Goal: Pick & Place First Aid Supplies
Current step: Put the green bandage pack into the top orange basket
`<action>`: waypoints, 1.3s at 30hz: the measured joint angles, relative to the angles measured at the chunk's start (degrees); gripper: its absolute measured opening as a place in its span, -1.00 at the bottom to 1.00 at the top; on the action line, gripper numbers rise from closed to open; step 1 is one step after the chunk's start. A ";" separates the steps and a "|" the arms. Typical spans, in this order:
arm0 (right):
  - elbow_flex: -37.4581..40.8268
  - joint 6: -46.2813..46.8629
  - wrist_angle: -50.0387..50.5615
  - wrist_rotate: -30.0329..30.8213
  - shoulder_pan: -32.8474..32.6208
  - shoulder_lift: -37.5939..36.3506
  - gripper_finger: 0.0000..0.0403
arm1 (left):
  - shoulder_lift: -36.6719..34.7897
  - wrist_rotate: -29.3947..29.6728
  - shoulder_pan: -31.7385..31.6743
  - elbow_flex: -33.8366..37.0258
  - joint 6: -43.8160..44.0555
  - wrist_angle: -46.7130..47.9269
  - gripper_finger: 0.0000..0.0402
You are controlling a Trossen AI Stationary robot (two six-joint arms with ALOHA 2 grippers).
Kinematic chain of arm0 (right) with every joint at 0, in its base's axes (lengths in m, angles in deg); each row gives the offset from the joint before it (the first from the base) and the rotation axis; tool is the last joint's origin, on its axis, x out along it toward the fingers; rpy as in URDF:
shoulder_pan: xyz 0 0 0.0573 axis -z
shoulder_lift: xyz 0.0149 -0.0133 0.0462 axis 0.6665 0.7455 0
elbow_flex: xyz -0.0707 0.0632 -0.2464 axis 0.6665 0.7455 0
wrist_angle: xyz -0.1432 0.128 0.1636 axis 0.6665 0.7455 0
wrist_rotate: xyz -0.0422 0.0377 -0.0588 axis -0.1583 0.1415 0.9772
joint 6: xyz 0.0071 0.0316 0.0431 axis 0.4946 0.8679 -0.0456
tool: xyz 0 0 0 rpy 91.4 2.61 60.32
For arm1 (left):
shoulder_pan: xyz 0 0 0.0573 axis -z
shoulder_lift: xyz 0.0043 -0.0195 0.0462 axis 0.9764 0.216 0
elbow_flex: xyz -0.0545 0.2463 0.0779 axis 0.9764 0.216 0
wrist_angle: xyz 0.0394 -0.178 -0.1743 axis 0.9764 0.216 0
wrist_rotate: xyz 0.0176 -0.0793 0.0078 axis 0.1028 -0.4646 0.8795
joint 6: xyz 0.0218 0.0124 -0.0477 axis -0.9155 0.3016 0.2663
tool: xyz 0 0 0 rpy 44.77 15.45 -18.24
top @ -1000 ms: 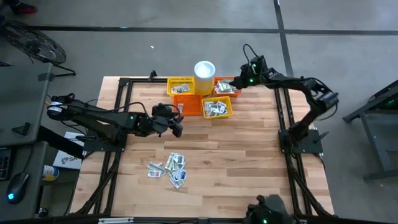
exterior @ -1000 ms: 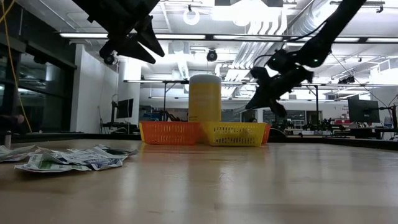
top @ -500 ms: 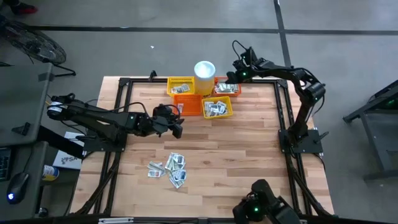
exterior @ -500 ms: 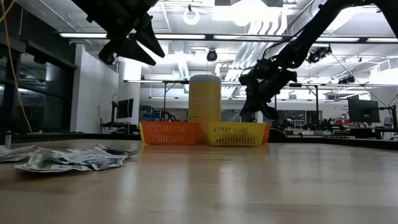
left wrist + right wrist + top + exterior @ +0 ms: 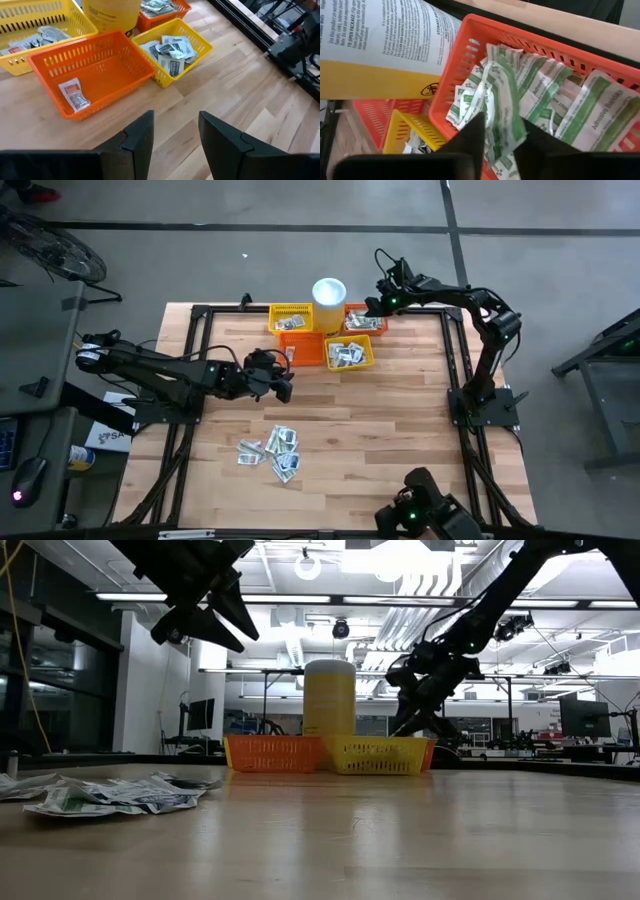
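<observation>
My right claw (image 5: 497,132), over the far orange basket (image 5: 580,52), pinches a green-striped bandage packet (image 5: 501,102) for release; left claw (image 5: 175,132), parted, hangs empty.

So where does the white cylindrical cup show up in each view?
High view: white cup stands at the table's far edge, among the baskets.
Low view: it rises mid-picture behind the orange and yellow baskets.
Left wrist view: only its lower part shows, at the top edge.
Right wrist view: its printed side fills the upper left.
Shared landmark: the orange basket holding green-striped packets, right beside the cup.
</observation>
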 joint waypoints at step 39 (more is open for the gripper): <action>0.00 -18.79 24.52 -0.19 5.07 -20.00 -0.02 | -0.02 -30.57 0.21 0.00 17.88 30.38 -0.23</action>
